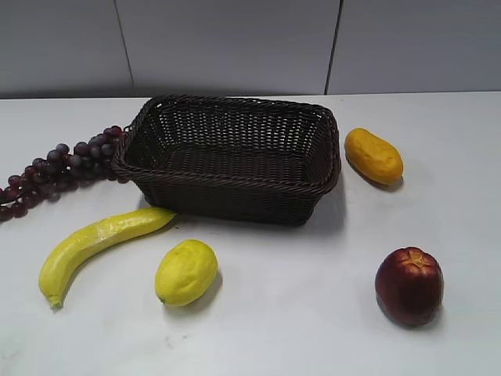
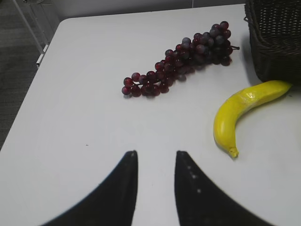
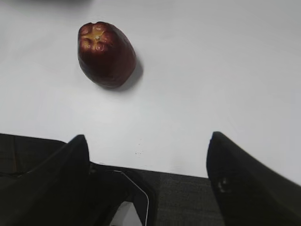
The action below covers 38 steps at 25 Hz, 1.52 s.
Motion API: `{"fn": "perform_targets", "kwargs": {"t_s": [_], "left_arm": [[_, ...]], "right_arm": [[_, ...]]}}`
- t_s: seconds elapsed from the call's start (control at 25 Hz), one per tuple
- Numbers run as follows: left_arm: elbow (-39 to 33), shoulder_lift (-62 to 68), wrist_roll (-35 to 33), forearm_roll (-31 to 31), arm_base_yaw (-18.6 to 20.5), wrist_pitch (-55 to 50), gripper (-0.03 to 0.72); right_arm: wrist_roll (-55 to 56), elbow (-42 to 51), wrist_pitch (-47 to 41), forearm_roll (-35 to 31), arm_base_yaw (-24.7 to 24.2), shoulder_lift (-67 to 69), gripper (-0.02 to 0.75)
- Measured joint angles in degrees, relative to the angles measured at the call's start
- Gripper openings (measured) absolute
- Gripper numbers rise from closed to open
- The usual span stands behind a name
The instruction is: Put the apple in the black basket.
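The apple sits alone near the worktop's right edge, well apart from the basket. Both tools, left and right, hang released, holding nothing.

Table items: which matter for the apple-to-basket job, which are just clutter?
Job: apple, black basket, right gripper open, nearest the apple.
Clutter: lemon, banana, grapes, orange-yellow oblong fruit.
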<state>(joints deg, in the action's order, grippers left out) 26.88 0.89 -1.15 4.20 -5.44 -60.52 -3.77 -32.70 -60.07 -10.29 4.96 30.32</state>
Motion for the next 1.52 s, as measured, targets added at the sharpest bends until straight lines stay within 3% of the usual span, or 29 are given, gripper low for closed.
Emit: {"fn": "perform_targets", "kwargs": {"t_s": [0.8, 1.04, 1.32, 1.52], "left_arm": [[0.0, 0.0, 0.0, 0.02, 0.0, 0.0, 0.202], [0.0, 0.0, 0.0, 0.02, 0.0, 0.0, 0.202], [0.0, 0.0, 0.0, 0.02, 0.0, 0.0, 0.202], [0.0, 0.0, 0.0, 0.07, 0.0, 0.0, 0.202]], "right_arm": [[3.77, -16.49, -0.77, -0.02, 0.0, 38.45, 0.614], [3.77, -20.49, -0.99, -3.54, 0.71, 44.91, 0.615], [3.29, -23.37, -0.13, -4.23, 10.53, 50.76, 0.601], [7.28, -23.56, 0.68, 0.18, 17.87, 55.53, 0.594]]}}
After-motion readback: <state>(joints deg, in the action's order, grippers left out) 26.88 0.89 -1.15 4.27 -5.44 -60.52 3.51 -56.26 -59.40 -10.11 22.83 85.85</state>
